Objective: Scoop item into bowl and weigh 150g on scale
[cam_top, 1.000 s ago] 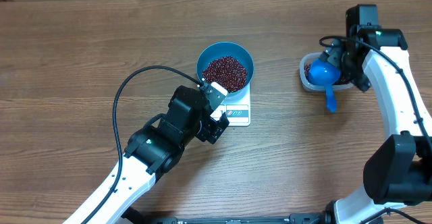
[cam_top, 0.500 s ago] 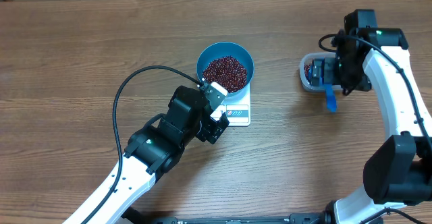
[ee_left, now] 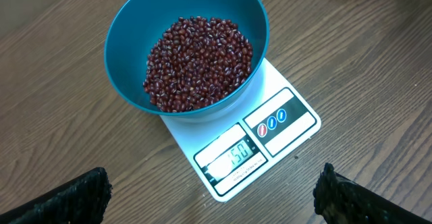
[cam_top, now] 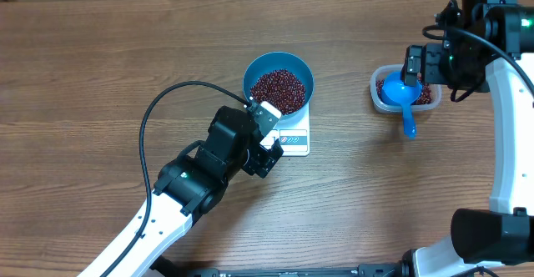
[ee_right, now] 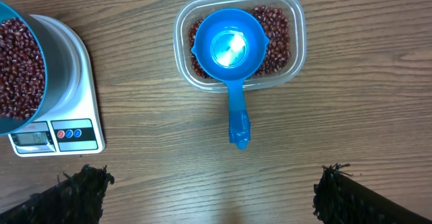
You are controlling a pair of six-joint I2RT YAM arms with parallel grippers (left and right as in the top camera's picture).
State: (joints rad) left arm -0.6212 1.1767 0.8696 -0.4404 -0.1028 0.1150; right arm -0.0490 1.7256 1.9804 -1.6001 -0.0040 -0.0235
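Bowl (ee_left: 125,59) of beans (ee_left: 199,62) sits beyond left jaws; both pairs gape empty.

One bowl (ee_left: 127,52), one scale (ee_left: 287,119), one tub (ee_right: 299,32), one scoop (ee_right: 230,48); beans (ee_left: 199,62) uncountable.

Left end effector (ee_left: 214,200) and right end effector (ee_right: 210,197) — both spread wide open.

- The right gripper (cam_top: 432,64) has lifted up and away from the tub (cam_top: 374,93). It was right down over it half a second ago.
- The scoop (cam_top: 402,92) is back in plain sight, no longer hidden under the gripper.
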